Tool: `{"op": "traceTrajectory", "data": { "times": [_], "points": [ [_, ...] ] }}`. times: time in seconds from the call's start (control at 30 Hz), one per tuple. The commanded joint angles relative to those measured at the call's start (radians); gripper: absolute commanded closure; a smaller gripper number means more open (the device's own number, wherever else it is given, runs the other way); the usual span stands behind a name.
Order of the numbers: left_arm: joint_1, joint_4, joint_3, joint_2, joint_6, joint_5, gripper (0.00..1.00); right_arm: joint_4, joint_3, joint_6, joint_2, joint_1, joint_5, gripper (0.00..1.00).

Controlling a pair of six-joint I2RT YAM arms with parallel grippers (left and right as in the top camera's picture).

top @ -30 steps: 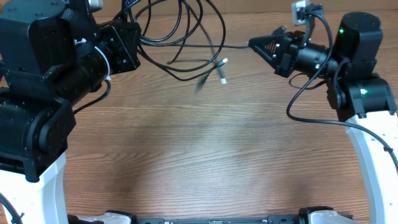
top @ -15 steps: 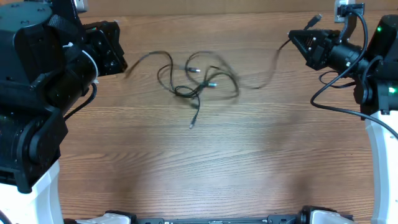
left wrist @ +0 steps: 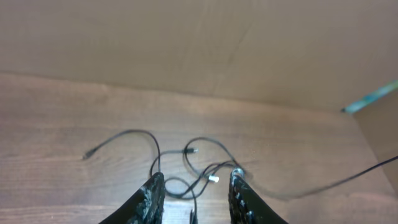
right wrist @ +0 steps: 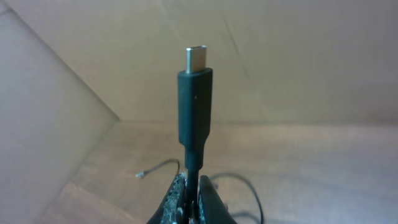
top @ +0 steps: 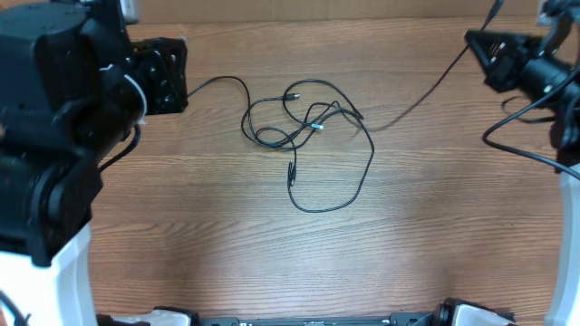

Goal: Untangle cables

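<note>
The cables (top: 308, 127) lie as a loose tangle of thin black cords on the middle of the wooden table, with one long loop (top: 349, 190) sagging toward me. My left gripper (left wrist: 196, 176) is open with nothing between its fingers. In the left wrist view the tangle (left wrist: 199, 168) lies on the table beyond it. One free cord end (top: 190, 91) rests near my left gripper (top: 181, 80). My right gripper (right wrist: 191, 183) is shut on a cable just below its plug (right wrist: 196, 93), which stands upright. That strand (top: 426, 86) curves loosely from my right gripper (top: 473, 39) down to the tangle.
A cardboard wall (left wrist: 199, 50) closes the far side of the table. A teal strip (left wrist: 373, 98) shows at its right. The right arm's thick cable (top: 517, 145) loops beside that arm. The left arm's bulk (top: 54, 118) covers the table's left part.
My left gripper has opened and let go of its cable. The tangle dropped and spread on the table. My right gripper moved right and slightly away from me, pulling its strand out.
</note>
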Motion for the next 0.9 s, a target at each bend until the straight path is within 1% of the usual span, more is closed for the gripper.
{"op": "traceTrajectory", "data": {
  "times": [0.0,0.07,0.13,0.2,0.33,0.47,0.57,0.6,0.63,0.73,0.8,0.87],
  "points": [
    [0.003,-0.015,0.008,0.07,0.026,0.069,0.72,0.011,0.177,0.001,-0.031,-0.001,-0.009,0.96],
    [0.003,-0.014,0.008,0.098,0.026,0.113,0.73,0.006,0.27,0.026,-0.031,-0.003,-0.008,0.96],
    [0.003,-0.007,0.008,0.131,0.026,0.17,0.71,0.005,0.391,0.035,-0.031,-0.005,-0.003,0.96],
    [0.003,-0.006,0.008,0.149,0.026,0.204,0.69,0.006,0.465,0.061,-0.031,-0.015,0.007,0.96],
    [-0.008,-0.005,0.008,0.191,0.026,0.269,0.68,0.006,0.626,0.1,-0.031,-0.053,0.025,0.96],
    [-0.057,0.011,0.008,0.238,0.027,0.304,0.68,0.006,0.762,0.125,-0.031,-0.09,0.027,0.96],
    [-0.117,0.039,0.008,0.275,0.049,0.317,0.63,0.006,0.829,0.169,-0.031,-0.095,0.024,0.96],
    [-0.141,0.057,0.008,0.291,0.086,0.341,0.61,0.006,0.837,0.184,-0.031,-0.095,0.019,0.96],
    [-0.179,0.076,0.008,0.314,0.158,0.388,0.59,0.005,0.838,0.196,-0.031,-0.095,0.0,0.96],
    [-0.241,0.086,0.008,0.355,0.415,0.568,0.52,-0.006,0.835,0.231,-0.016,-0.094,-0.055,0.96],
    [-0.267,0.083,0.008,0.375,0.523,0.629,0.5,-0.005,0.835,0.254,0.005,-0.094,-0.097,0.96],
    [-0.284,0.082,0.008,0.396,0.581,0.634,0.48,-0.005,0.835,0.286,0.033,-0.094,-0.134,0.96]
  ]
}}
